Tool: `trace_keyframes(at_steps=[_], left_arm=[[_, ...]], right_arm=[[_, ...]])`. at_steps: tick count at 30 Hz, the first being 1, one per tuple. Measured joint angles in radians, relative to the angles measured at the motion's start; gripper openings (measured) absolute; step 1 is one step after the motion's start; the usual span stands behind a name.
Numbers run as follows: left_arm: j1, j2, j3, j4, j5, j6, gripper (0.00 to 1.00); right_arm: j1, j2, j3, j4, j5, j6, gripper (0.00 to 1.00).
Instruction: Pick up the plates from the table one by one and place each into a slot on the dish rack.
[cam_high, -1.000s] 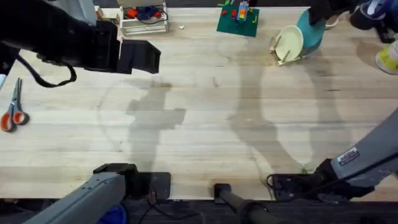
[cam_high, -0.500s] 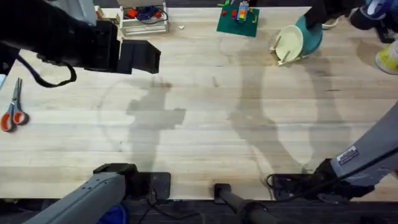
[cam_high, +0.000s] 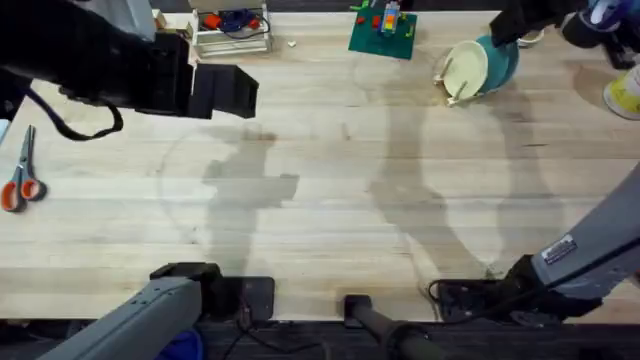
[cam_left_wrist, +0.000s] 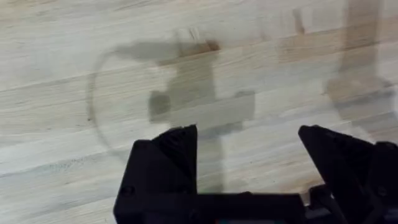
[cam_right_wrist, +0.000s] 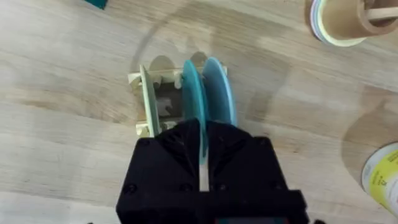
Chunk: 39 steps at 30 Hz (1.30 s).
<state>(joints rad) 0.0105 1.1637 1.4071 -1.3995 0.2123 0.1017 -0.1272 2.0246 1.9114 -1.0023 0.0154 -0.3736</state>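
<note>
The dish rack (cam_right_wrist: 163, 106) stands at the table's (cam_high: 330, 200) far right, also seen as dish rack (cam_high: 444, 84). A cream plate (cam_right_wrist: 147, 99) stands on edge in its outer slot, cream plate (cam_high: 465, 70) in the overhead view. A light blue plate (cam_right_wrist: 219, 93) stands in a slot on the other side. Between them the teal plate (cam_right_wrist: 192, 93) sits on edge, and my right gripper (cam_right_wrist: 202, 140) is shut on its rim from above; right gripper (cam_high: 505, 32) and teal plate (cam_high: 503, 62) show from overhead. My left gripper (cam_left_wrist: 249, 149) hangs open over bare wood at the far left, left gripper (cam_high: 236, 92).
Orange-handled scissors (cam_high: 20, 180) lie at the left edge. A white wire-frame stand (cam_high: 232, 32) and a green baseplate (cam_high: 382, 35) sit along the far edge. A cup with a wooden stick in it and a yellow-labelled container (cam_high: 625, 95) stand near the rack.
The right gripper has barely moved. The left arm has not moved.
</note>
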Motion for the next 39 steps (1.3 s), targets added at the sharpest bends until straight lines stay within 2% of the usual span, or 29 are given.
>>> trace_keyframes(at_steps=[10,14,23,30,32,39], left_arm=[[0.000,0.000,0.000,0.000,0.000,0.000,0.995],[0.000,0.000,0.000,0.000,0.000,0.000,0.995],[0.000,0.000,0.000,0.000,0.000,0.000,0.995],[0.000,0.000,0.000,0.000,0.000,0.000,0.995],[0.000,0.000,0.000,0.000,0.000,0.000,0.995],[0.000,0.000,0.000,0.000,0.000,0.000,0.995]], right_arm=[[0.000,0.000,0.002,0.000,0.007,0.000,0.070],[0.000,0.000,0.028,-0.027,0.007,0.000,0.106],[0.000,-0.034,0.140,-0.201,0.011,0.003,0.194],[0.000,-0.058,0.193,-0.403,0.011,0.003,0.232],[0.000,-0.058,0.193,-0.443,0.014,0.003,0.281],[0.000,-0.058,0.234,-0.497,0.014,0.008,0.617]])
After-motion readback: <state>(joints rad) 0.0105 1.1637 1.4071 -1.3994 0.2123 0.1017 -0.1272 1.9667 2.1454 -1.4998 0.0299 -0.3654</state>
